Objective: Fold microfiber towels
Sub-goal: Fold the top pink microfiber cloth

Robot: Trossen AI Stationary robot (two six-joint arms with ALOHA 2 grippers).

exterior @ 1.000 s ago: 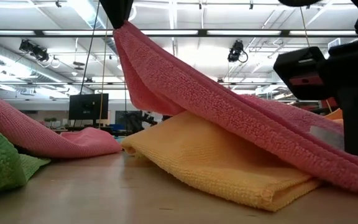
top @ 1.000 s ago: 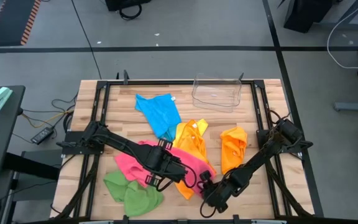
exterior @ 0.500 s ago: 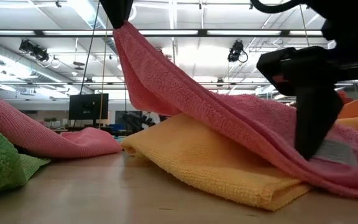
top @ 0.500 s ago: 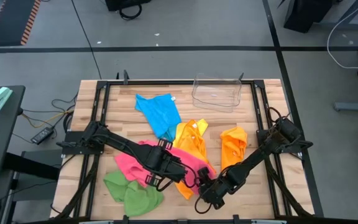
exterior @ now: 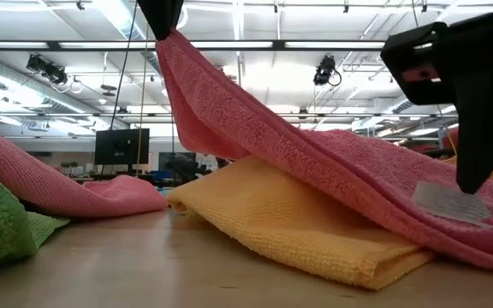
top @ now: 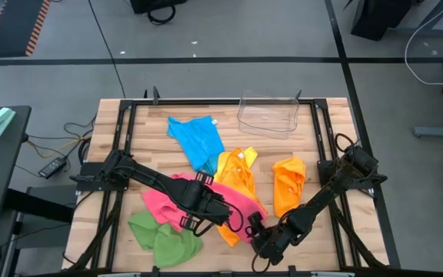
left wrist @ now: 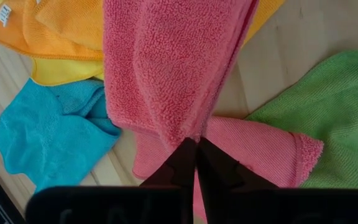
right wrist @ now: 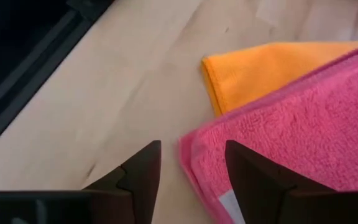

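Right pincer (right wrist: 188, 163) spread, over pink towel (right wrist: 303, 130) corner (not gripping)

The right gripper (top: 257, 233) is lifting off the pink towel (top: 168, 201): half a second ago one dark finger was pressed down into the cloth beside its white label (exterior: 450, 204), and now the fingertip (exterior: 472, 181) is hanging just above that label. Seen from overhead, the gripper is still over the towel's corner. Its fingers are standing apart over that corner, wider than a second ago
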